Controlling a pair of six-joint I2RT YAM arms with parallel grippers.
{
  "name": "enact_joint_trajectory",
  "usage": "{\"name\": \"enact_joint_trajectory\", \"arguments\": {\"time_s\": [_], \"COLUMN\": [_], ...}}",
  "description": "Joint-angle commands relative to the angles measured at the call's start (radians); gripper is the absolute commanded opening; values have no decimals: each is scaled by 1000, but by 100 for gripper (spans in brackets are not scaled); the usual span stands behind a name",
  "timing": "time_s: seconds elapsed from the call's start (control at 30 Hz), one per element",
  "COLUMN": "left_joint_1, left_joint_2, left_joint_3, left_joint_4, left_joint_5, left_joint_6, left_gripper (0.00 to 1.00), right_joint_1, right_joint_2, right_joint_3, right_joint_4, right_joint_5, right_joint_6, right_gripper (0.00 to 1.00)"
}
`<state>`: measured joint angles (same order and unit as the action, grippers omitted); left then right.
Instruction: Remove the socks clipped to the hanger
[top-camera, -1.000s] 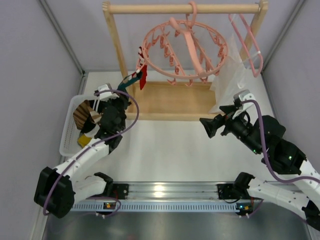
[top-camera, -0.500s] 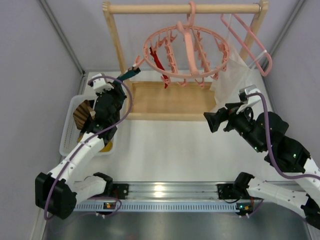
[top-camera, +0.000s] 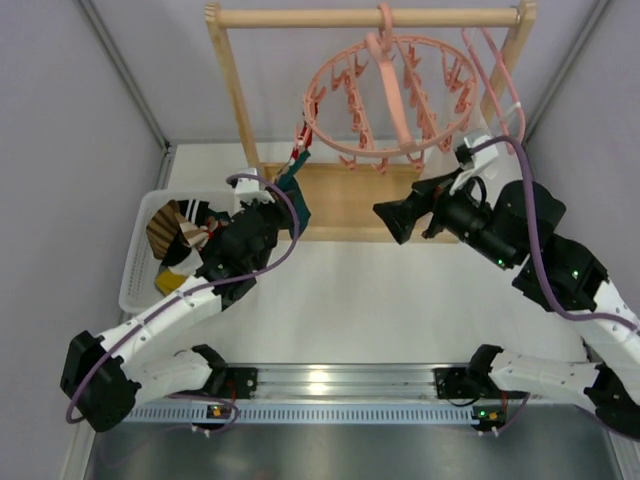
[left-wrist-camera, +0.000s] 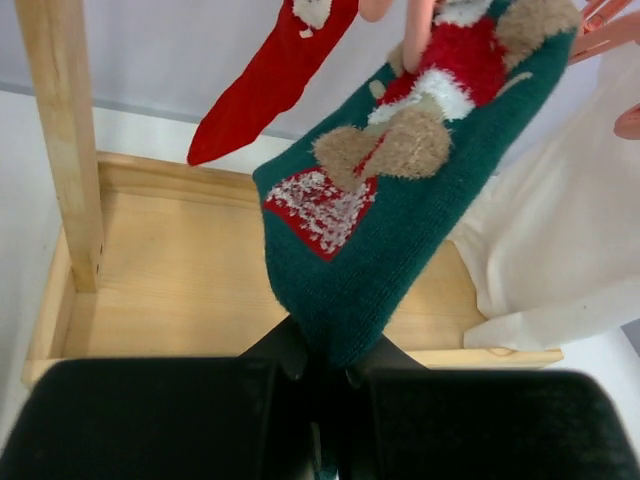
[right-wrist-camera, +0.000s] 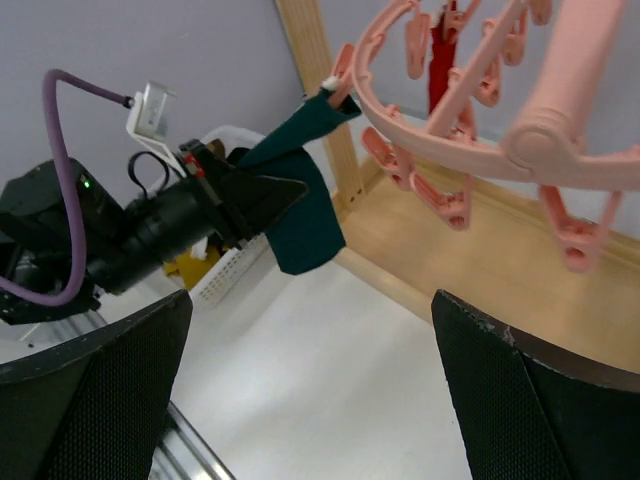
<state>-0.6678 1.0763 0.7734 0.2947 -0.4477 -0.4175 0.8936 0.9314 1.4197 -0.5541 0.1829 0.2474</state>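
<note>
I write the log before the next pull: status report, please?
Left hand shut on teal sock, sock clipped to hanger. Right hand open, empty. Red sock also clipped.

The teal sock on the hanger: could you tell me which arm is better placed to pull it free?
Left. The left gripper is shut on the teal sock; the right gripper hangs open and empty, apart from it.

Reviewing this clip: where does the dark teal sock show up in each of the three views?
Top external: dark teal sock left of centre, beside the rack base.
Left wrist: dark teal sock fills the centre, its lower end pinched in the left gripper.
Right wrist: dark teal sock centre-left.
Shared landmark: wooden rack's left post.
</note>
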Motion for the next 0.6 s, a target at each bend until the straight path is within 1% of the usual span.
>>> {"name": "enact_joint_trajectory", "arguments": {"time_s": [0.0, 0.07, 0.1, 0.2, 0.3, 0.4, 0.43, 0.57], "left_joint_1": [-108, -153, -197, -286, -332, -349, -360, -391], "left_joint_2": [17, 30, 39, 85, 132, 171, 181, 255], "left_joint_3": [10, 13, 15, 29, 41, 52, 58, 85], "left_joint_4": [60, 69, 76, 112, 130, 153, 167, 227], "left_joint_5": [-153, -199, -244, -340, -385, -427, -449, -488], "left_joint_6": [-3, -6, -1, 25, 20, 9, 14, 57], "left_gripper": [0, 0, 0, 0, 0, 0, 0, 0], "right_joint_1": [-10, -10, -9, 1, 19, 41, 45, 56], "right_joint_2": [110, 158, 206, 288, 360, 417, 452, 521], "right_joint_3": [118, 162, 207, 299, 384, 476, 498, 619], "right_joint_4": [33, 8, -9, -58, -96, -147, -156, -194], "right_joint_5": [-131, -148, -145, -99, -30, 42, 79, 131], "right_joint_6": [36, 55, 61, 73, 84, 72, 69, 46], "right_gripper": [99, 97, 95, 91, 89, 87, 87, 84]}}
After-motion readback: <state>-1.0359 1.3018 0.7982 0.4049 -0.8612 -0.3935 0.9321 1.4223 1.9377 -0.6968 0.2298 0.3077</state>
